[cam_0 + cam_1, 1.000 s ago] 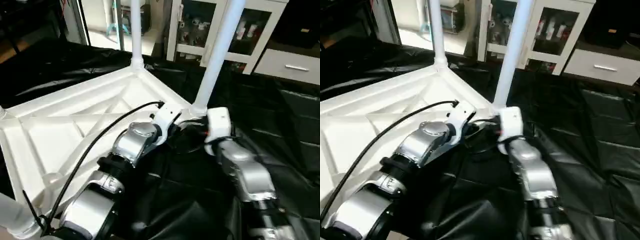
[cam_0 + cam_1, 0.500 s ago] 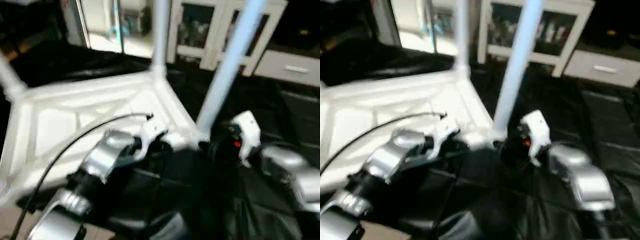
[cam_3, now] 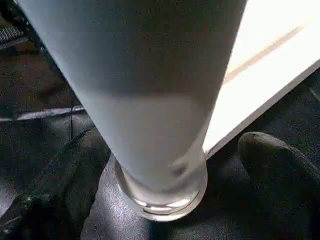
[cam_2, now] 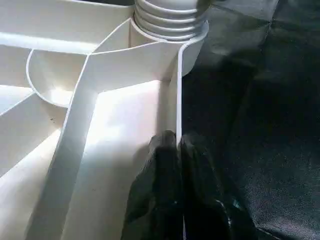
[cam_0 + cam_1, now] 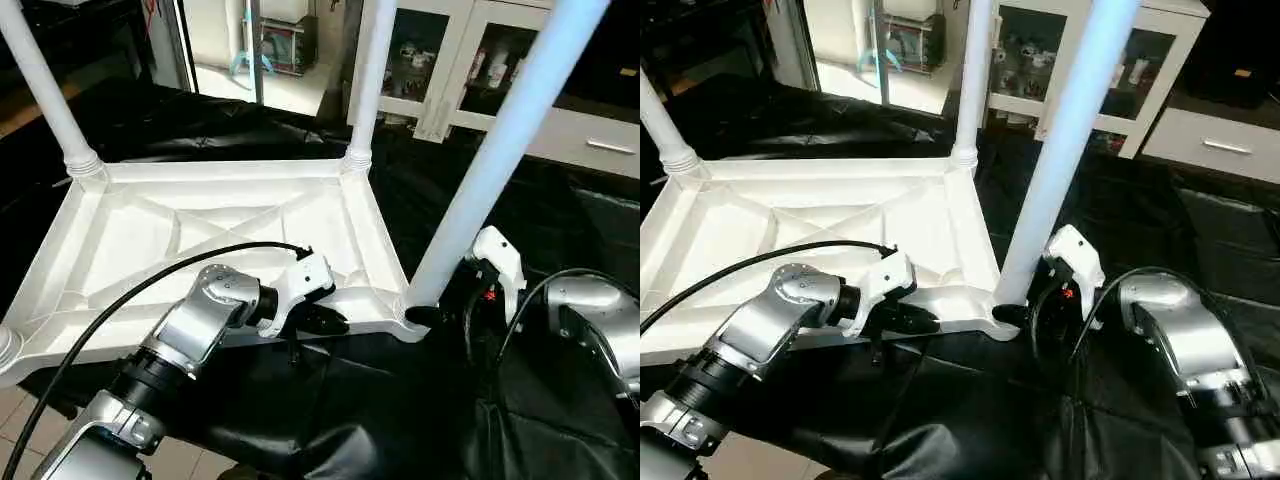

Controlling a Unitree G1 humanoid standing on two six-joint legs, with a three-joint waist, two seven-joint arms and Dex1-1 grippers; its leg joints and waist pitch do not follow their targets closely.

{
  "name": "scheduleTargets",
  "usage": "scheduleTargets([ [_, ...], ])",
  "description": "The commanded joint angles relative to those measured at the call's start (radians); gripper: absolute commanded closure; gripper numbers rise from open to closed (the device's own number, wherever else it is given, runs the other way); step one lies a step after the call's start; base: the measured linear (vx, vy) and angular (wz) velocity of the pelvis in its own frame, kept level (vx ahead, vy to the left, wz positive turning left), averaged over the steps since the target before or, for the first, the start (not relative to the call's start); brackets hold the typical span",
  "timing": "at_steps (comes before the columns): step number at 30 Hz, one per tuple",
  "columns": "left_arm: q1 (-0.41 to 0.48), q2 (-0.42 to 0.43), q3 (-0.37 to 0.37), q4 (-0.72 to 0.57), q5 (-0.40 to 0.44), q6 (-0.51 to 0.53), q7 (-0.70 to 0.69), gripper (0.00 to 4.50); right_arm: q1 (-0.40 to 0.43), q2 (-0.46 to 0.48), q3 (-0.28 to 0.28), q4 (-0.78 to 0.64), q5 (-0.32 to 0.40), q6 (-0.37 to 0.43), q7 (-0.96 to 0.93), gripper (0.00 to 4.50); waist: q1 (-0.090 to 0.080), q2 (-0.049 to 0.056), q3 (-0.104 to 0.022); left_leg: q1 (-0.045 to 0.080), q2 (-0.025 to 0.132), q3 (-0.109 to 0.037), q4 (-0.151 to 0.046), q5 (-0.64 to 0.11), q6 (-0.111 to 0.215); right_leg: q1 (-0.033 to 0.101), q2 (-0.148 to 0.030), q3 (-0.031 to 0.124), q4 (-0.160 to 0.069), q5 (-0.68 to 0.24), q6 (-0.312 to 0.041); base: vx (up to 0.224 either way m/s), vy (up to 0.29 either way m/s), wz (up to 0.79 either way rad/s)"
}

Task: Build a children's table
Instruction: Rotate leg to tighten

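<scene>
Table top [image 5: 230, 225]: white plastic, rectangular, lying upside down on a black sheet [image 5: 560, 250], ribbed X-braced underside facing up. No brand, label or lettering can be read on it or anywhere around.

Legs: four stand upright in round corner sockets. Near leg [image 5: 500, 150] rises from the corner closest to the right arm; far leg [image 5: 368, 75] stands at the far corner on the same side; a third leg [image 5: 45, 85] stands at the far corner toward the left. The fourth corner [image 5: 5, 345] reaches the picture's edge and it holds a leg too.

Left gripper [image 4: 179, 145]: black fingers pressed together over the thin upright rim [image 4: 177, 95] of the top, pinching that rim along the near edge, short of the near leg's socket.

Right gripper [image 3: 175, 165]: fingers spread wide, one on either side of the near leg's base, one fingertip [image 3: 272, 155] resting beside the socket; no squeeze on the leg visible.

Surroundings: white glass-door cabinet [image 5: 1090, 70] with small items on its shelves behind the table; a white drawer front [image 5: 1220, 145] beside it; a black cable [image 5: 150, 285] looping over the left forearm.
</scene>
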Motion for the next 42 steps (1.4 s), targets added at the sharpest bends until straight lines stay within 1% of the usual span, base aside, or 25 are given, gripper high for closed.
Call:
scheduleTargets([
  [1,0.000,-0.019,-0.027,-0.044,-0.041,0.002,-0.050,4.50,-0.020,-0.004,0.035,0.013,-0.020,-0.039,0.026,0.19,-0.001,-0.020,-0.063,0.016,0.073,-0.033,-0.068,-0.145,0.056,0.042,-0.097,0.049,-0.077,-0.252,-0.208,0.000,0.000,0.00],
  [2,0.001,-0.018,-0.027,-0.046,-0.041,0.003,-0.050,4.50,-0.023,-0.005,0.041,0.023,-0.026,-0.051,0.035,0.37,-0.001,-0.020,-0.063,0.017,0.074,-0.034,-0.068,-0.148,0.057,0.042,-0.097,0.049,-0.077,-0.258,-0.209,0.000,0.000,0.00],
  [3,0.001,-0.014,-0.026,-0.048,-0.040,0.007,-0.051,4.50,-0.031,-0.003,0.052,0.051,-0.037,-0.075,0.052,0.37,-0.001,-0.019,-0.064,0.016,0.074,-0.034,-0.067,-0.149,0.057,0.041,-0.098,0.048,-0.076,-0.255,-0.211,0.000,0.000,0.00],
  [6,-0.001,-0.015,-0.026,-0.043,-0.038,0.007,-0.050,4.50,-0.046,0.007,0.058,0.083,-0.043,-0.092,0.058,0.43,-0.007,-0.020,-0.064,0.015,0.072,-0.034,-0.067,-0.148,0.061,0.043,-0.095,0.048,-0.076,-0.256,-0.214,0.000,0.000,0.00],
  [7,-0.001,-0.015,-0.025,-0.043,-0.038,0.007,-0.050,4.50,-0.048,0.009,0.060,0.088,-0.044,-0.095,0.059,0.72,-0.007,-0.020,-0.065,0.015,0.072,-0.034,-0.066,-0.145,0.062,0.043,-0.096,0.048,-0.076,-0.251,-0.216,0.000,0.000,0.00],
  [8,-0.001,-0.016,-0.025,-0.042,-0.037,0.007,-0.050,4.50,-0.054,0.015,0.062,0.101,-0.045,-0.104,0.058,0.81,-0.007,-0.018,-0.066,0.014,0.072,-0.033,-0.065,-0.129,0.068,0.043,-0.095,0.048,-0.072,-0.220,-0.223,0.000,0.000,0.00],
  [10,-0.002,-0.016,-0.025,-0.042,-0.037,0.008,-0.050,4.50,-0.057,0.019,0.062,0.107,-0.046,-0.108,0.057,0.83,-0.008,-0.017,-0.067,0.014,0.072,-0.033,-0.065,-0.123,0.072,0.043,-0.094,0.048,-0.070,-0.204,-0.231,0.000,0.000,0.00],
  [12,-0.003,-0.017,-0.025,-0.040,-0.036,0.009,-0.050,4.50,-0.058,0.024,0.061,0.109,-0.043,-0.107,0.058,1.21,-0.008,-0.017,-0.066,0.015,0.072,-0.032,-0.064,-0.126,0.075,0.044,-0.094,0.048,-0.071,-0.202,-0.234,0.000,0.000,0.00],
  [13,-0.004,-0.016,-0.026,-0.039,-0.036,0.010,-0.051,4.50,-0.058,0.028,0.060,0.114,-0.042,-0.113,0.059,1.21,-0.007,-0.017,-0.066,0.015,0.073,-0.033,-0.065,-0.130,0.073,0.045,-0.094,0.047,-0.071,-0.209,-0.235,0.000,0.000,0.00],
  [14,-0.006,-0.016,-0.026,-0.036,-0.035,0.010,-0.052,4.50,-0.057,0.030,0.061,0.114,-0.040,-0.112,0.063,1.31,-0.008,-0.014,-0.066,0.015,0.073,-0.033,-0.065,-0.136,0.071,0.044,-0.095,0.048,-0.072,-0.212,-0.236,0.000,0.000,0.00],
  [17,-0.008,-0.015,-0.026,-0.035,-0.035,0.011,-0.054,4.50,-0.058,0.035,0.062,0.123,-0.034,-0.115,0.068,1.62,-0.009,-0.015,-0.066,0.016,0.073,-0.033,-0.065,-0.139,0.067,0.045,-0.094,0.047,-0.072,-0.213,-0.235,0.000,0.000,0.00],
  [26,-0.007,-0.006,-0.027,-0.036,-0.032,0.022,-0.068,4.50,-0.065,0.054,0.052,0.146,-0.029,-0.118,0.083,1.78,-0.010,-0.014,-0.067,0.017,0.073,-0.033,-0.065,-0.136,0.069,0.045,-0.093,0.047,-0.070,-0.193,-0.247,0.000,0.000,0.00],
  [29,-0.005,-0.004,-0.029,-0.038,-0.029,0.036,-0.064,4.50,-0.060,0.064,0.034,0.143,-0.017,-0.108,0.063,1.78,-0.010,-0.016,-0.068,0.016,0.073,-0.033,-0.065,-0.138,0.065,0.046,-0.093,0.047,-0.069,-0.194,-0.246,0.000,0.000,0.00],
  [30,-0.005,-0.006,-0.028,-0.037,-0.027,0.041,-0.057,4.50,-0.057,0.071,0.023,0.142,-0.012,-0.098,0.046,1.78,-0.011,-0.021,-0.068,0.015,0.073,-0.033,-0.065,-0.138,0.065,0.046,-0.093,0.047,-0.070,-0.198,-0.244,0.000,0.000,0.00],
  [31,-0.006,-0.008,-0.026,-0.033,-0.024,0.045,-0.049,4.50,-0.054,0.077,0.013,0.139,-0.009,-0.087,0.025,1.78,-0.011,-0.018,-0.068,0.016,0.073,-0.033,-0.065,-0.138,0.065,0.046,-0.094,0.047,-0.070,-0.203,-0.242,0.000,0.000,0.00],
  [32,-0.014,-0.026,-0.014,-0.013,-0.015,0.061,-0.008,4.50,-0.050,0.106,-0.019,0.147,-0.019,-0.048,-0.075,1.78,-0.012,-0.015,-0.067,0.016,0.073,-0.035,-0.066,-0.141,0.059,0.045,-0.094,0.047,-0.071,-0.211,-0.240,0.000,0.000,0.00],
  [33,-0.014,-0.026,-0.014,-0.013,-0.015,0.061,-0.008,4.50,-0.050,0.106,-0.019,0.147,-0.019,-0.048,-0.075,1.78,-0.014,-0.016,-0.066,0.016,0.073,-0.034,-0.068,-0.146,0.054,0.044,-0.091,0.047,-0.072,-0.218,-0.237,0.000,0.000,0.00],
  [34,-0.032,-0.063,0.010,0.030,0.001,0.074,0.071,4.50,-0.048,0.149,-0.052,0.156,-0.033,-0.015,-0.193,1.79,-0.018,-0.014,-0.066,0.017,0.072,-0.035,-0.068,-0.158,0.040,0.044,-0.090,0.046,-0.073,-0.231,-0.233,0.000,0.000,0.00],
  [35,-0.048,-0.094,0.029,0.066,0.014,0.086,0.140,4.50,-0.047,0.183,-0.074,0.154,-0.040,0.013,-0.272,1.80,-0.022,-0.014,-0.064,0.019,0.069,-0.034,-0.069,-0.172,0.026,0.039,-0.087,0.046,-0.080,-0.256,-0.226,0.000,0.000,0.00],
  [37,-0.076,-0.147,0.066,0.127,0.033,0.113,0.260,4.50,-0.047,0.239,-0.104,0.146,-0.055,0.058,-0.396,1.81,-0.022,-0.014,-0.069,0.022,0.069,-0.037,-0.069,-0.185,0.000,0.041,-0.091,0.045,-0.080,-0.277,-0.216,0.000,0.000,0.00],
  [38,-0.104,-0.187,0.090,0.175,0.043,0.124,0.343,4.50,-0.050,0.302,-0.137,0.138,-0.074,0.102,-0.527,1.81,-0.024,-0.013,-0.068,0.023,0.070,-0.038,-0.070,-0.183,-0.008,0.038,-0.090,0.047,-0.079,-0.266,-0.215,0.000,0.000,0.00],
  [39,-0.110,-0.197,0.096,0.186,0.045,0.126,0.362,4.50,-0.051,0.318,-0.145,0.136,-0.079,0.112,-0.559,1.81,-0.024,-0.013,-0.067,0.024,0.067,-0.035,-0.071,-0.187,-0.007,0.035,-0.087,0.047,-0.083,-0.265,-0.214,0.000,0.000,0.00],
  [40,-0.129,-0.221,0.112,0.217,0.050,0.113,0.416,4.50,-0.053,0.356,-0.158,0.135,-0.096,0.116,-0.634,1.81,-0.022,-0.010,-0.070,0.023,0.068,-0.039,-0.070,-0.192,-0.012,0.039,-0.094,0.046,-0.082,-0.273,-0.209,0.000,0.000,0.00],
  [41,-0.152,-0.250,0.123,0.252,0.056,0.096,0.466,4.50,-0.056,0.423,-0.193,0.134,-0.105,0.117,-0.750,1.81,-0.024,-0.009,-0.069,0.020,0.064,-0.035,-0.070,-0.187,-0.008,0.034,-0.092,0.050,-0.085,-0.266,-0.203,0.000,0.000,0.00],
  [42,-0.172,-0.272,0.128,0.281,0.065,0.072,0.511,4.50,-0.059,0.474,-0.207,0.133,-0.115,0.109,-0.827,1.81,-0.021,-0.009,-0.071,0.025,0.065,-0.037,-0.070,-0.190,-0.013,0.036,-0.092,0.048,-0.086,-0.268,-0.197,0.000,0.000,0.00],
])
